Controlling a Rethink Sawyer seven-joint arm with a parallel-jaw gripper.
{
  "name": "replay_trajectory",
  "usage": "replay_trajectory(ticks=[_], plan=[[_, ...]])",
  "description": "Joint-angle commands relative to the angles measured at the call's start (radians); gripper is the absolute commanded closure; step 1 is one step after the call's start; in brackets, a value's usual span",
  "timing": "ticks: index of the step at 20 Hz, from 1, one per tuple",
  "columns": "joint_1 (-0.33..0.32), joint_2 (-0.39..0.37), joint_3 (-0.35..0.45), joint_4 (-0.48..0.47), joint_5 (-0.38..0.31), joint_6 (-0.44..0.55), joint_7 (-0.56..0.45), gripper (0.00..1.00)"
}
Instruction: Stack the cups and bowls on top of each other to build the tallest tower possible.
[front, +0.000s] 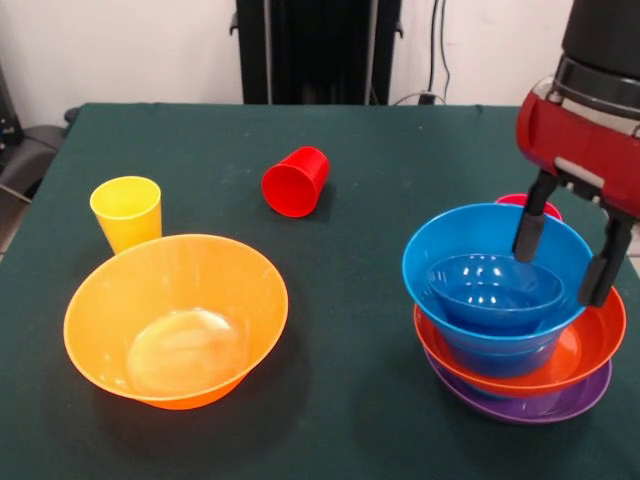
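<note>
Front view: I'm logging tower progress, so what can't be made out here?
- Pinkish-red cup: only its rim shows behind the large blue bowl.
- Purple bowl: mostly covered by the red-orange bowl.
- Arm above the end effector: cut off by the top edge.

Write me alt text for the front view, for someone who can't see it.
A red and black robot gripper, fingers open, hangs over the rim of a tower of nested bowls: purple lowest, then red-orange, then blue ones. On the green table to the left sit a big orange bowl, an upright yellow cup and a red cup lying on its side.
</note>
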Motion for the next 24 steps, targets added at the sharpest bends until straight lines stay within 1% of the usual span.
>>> replay_trajectory(ticks=[1,10,21,24], plan=[[-0.023,0.014,0.166,0.159,-0.069,-0.071,0.016,0.00],[-0.027,0.001,0.195,0.182,-0.072,-0.085,0.006,0.00],[0.002,0.005,0.208,0.210,-0.073,-0.074,0.058,0.00],[-0.001,0.005,0.212,0.213,-0.076,-0.078,0.054,0.00]])
